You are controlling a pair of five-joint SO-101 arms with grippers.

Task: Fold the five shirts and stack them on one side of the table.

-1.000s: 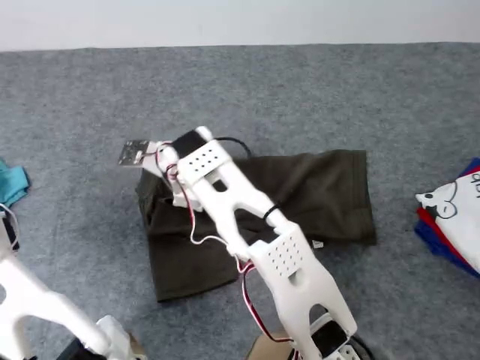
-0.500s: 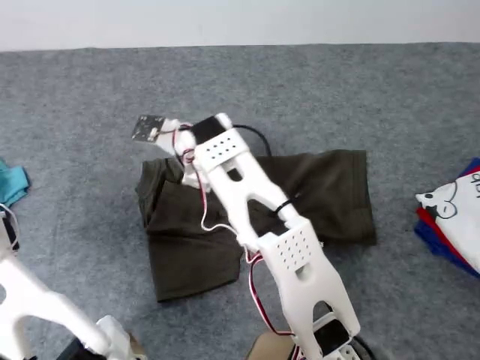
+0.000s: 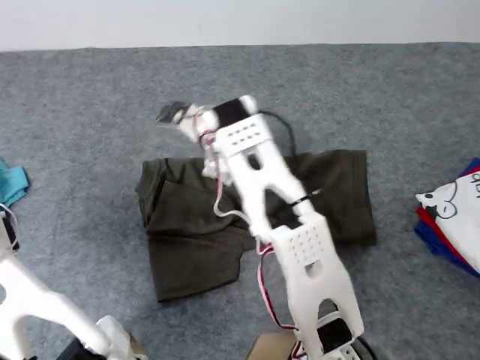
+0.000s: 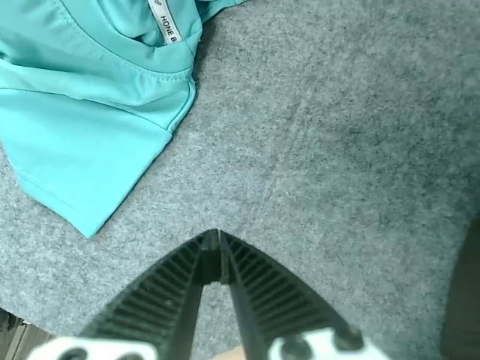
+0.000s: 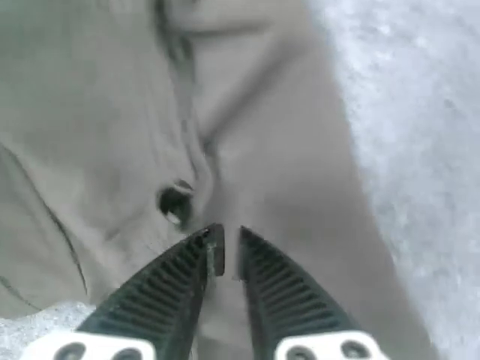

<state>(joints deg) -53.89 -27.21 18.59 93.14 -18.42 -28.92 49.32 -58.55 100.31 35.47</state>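
Note:
A dark olive shirt (image 3: 330, 191) lies partly folded across the middle of the grey table. My right arm stretches over it, and my right gripper (image 3: 208, 166) hangs above the shirt's far edge. In the right wrist view that gripper (image 5: 225, 251) is shut to a thin slit with nothing in it, just over the olive cloth (image 5: 112, 112). A crumpled teal shirt (image 3: 11, 184) sits at the table's left edge. My left gripper (image 4: 218, 259) is shut and empty over bare carpet beside the teal shirt (image 4: 82, 97).
A stack of folded shirts (image 3: 454, 217), white on top of red and blue, lies at the right edge. The left arm's white base (image 3: 37, 307) stands at the near left. Grey carpet (image 3: 337, 90) covers the table.
My right arm has swung away from the olive shirt's left part toward the far side and to the right. The shirt lies as before. The left arm has kept still.

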